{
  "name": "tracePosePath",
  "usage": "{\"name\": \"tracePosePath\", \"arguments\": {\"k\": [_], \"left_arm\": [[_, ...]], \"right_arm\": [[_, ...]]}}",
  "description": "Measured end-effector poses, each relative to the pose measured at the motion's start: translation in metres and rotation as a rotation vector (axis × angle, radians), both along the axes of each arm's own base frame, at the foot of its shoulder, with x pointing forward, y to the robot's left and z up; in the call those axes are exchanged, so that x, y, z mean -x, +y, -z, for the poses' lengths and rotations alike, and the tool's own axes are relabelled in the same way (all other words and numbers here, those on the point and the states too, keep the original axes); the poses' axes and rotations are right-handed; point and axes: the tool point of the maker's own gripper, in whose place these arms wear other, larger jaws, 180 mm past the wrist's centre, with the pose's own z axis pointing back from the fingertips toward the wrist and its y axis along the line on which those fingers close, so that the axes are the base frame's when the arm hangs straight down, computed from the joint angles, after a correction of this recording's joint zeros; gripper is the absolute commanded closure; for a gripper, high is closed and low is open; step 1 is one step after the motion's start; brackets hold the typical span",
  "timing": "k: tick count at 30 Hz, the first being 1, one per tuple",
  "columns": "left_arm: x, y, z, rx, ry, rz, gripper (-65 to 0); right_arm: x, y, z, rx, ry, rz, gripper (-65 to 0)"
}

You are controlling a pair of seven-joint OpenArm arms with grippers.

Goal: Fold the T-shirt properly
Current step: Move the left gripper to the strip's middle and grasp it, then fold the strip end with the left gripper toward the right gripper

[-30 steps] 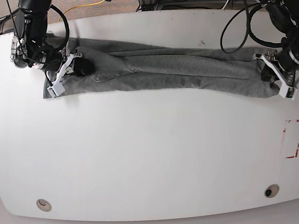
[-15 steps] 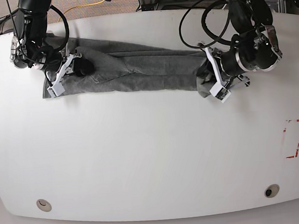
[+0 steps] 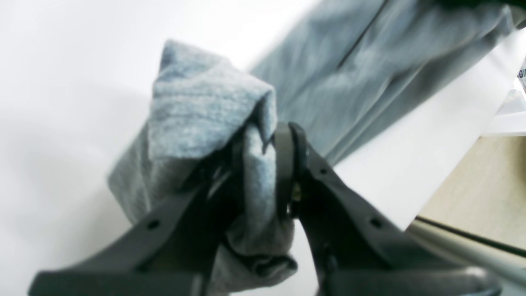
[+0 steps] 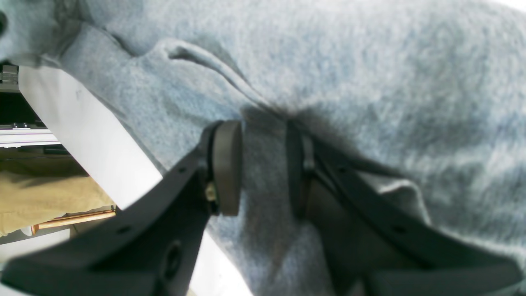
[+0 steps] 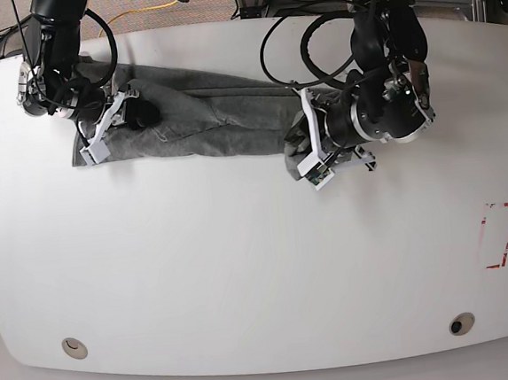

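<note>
Base view: left arm (image 5: 309, 157) bent over T-shirt (image 5: 212, 122)

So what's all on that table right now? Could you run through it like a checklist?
Surface: white table, two round holes near the front edge, a red-marked rectangle near one end.
Job's things: grey T-shirt, wrinkled, lying in a long strip at the back.
Clutter: nothing seen.
Hands: left hand shut on one end of the shirt; right hand pressed on the other end, cloth between its fingers.
Cables: black loops on the left arm; yellow cord on the floor.
Surroundings: carpet, equipment behind.
</note>
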Motion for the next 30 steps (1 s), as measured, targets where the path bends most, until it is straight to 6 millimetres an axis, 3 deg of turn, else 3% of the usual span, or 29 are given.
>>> {"name": "tracePosePath", "arguments": {"k": [14,20,24,30], "left_arm": [[0.010,-0.038,0.008,-0.045,0.017,0.074,-5.7],[0.011,-0.039,0.022,-0.048,0.061,0.075,-23.7],[0.006,-0.040,0.020,-0.047,0.051,0.076,-33.9],[0.004,-0.046,0.015,-0.048,0.033,0.096,-38.1]], "right_arm": [[-0.004,0.007,-0.001,-0.013,-0.008,0.002,-18.9],[-0.005,0.007,0.000,-0.009,-0.007,0.001,-18.9],[-0.005,0.007,0.000,-0.010,-0.008,0.001,-18.9],[-0.005,0.007,0.000,-0.009,-0.007,0.001,-18.9]]}}
